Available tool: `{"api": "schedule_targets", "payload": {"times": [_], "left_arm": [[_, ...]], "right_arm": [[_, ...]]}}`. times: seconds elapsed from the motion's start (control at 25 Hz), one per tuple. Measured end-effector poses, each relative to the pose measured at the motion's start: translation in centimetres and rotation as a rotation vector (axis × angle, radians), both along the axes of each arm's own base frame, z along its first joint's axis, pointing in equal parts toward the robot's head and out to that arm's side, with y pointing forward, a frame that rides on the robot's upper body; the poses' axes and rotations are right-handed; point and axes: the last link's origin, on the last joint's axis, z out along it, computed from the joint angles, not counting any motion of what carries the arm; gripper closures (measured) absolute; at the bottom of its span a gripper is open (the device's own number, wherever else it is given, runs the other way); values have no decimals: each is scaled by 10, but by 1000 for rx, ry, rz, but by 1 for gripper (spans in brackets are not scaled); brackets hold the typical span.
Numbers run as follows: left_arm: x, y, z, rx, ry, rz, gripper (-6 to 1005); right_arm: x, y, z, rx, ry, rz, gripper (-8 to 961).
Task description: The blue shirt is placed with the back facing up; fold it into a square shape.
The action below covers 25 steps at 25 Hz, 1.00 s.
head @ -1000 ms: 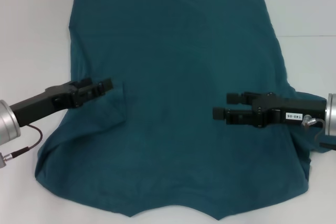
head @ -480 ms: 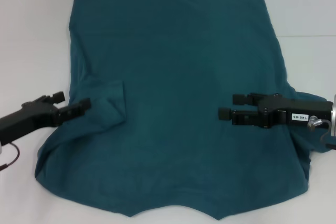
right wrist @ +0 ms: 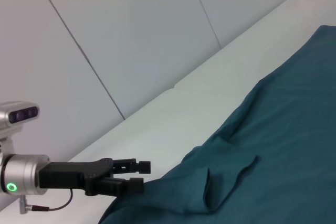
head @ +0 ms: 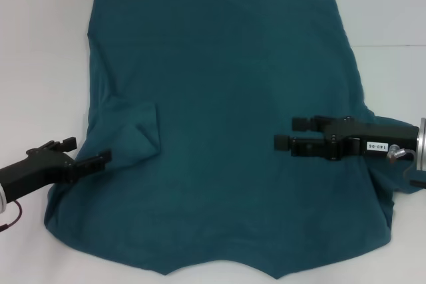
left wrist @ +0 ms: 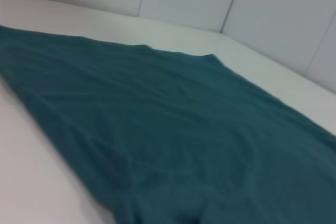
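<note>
Blue shirt [head: 226, 118] lay flat on white table [head: 40, 64], plain side up, filling most of centre. Only left side flap already turned inward, likely narrowing it for square.

Left gripper [head: 85, 153] at 8 o'clock edge, fingers spread, empty, fabric just beside the tips.

Right gripper [head: 289, 132] at 4 o'clock, fingers spread, empty, hovering over cloth.

The blue shirt [head: 226, 118] lies spread flat across the middle of the tabletop [head: 40, 44]. The left pincer [head: 86, 154] sits at the shirt's left edge, fingers apart. The right pincer [head: 289, 133] hovers over the shirt's right part, fingers apart, toward the tabletop's right edge.
</note>
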Motion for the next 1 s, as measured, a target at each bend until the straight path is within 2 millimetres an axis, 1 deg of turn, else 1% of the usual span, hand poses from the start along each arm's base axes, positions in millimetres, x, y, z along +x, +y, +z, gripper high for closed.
{"api": "schedule_targets", "payload": {"times": [0.32, 0.68, 1.0], "left_arm": [[-4, 3, -7, -22, 63, 16, 100], [-3, 3, -9, -31, 63, 13, 144], [-7, 5, -8, -17, 70, 50, 183]], "right_arm": [[0, -2, -2, -4, 5, -4, 40], [1, -3, -2, -3, 6, -9, 40], [1, -2, -1, -1, 7, -5, 40]]}}
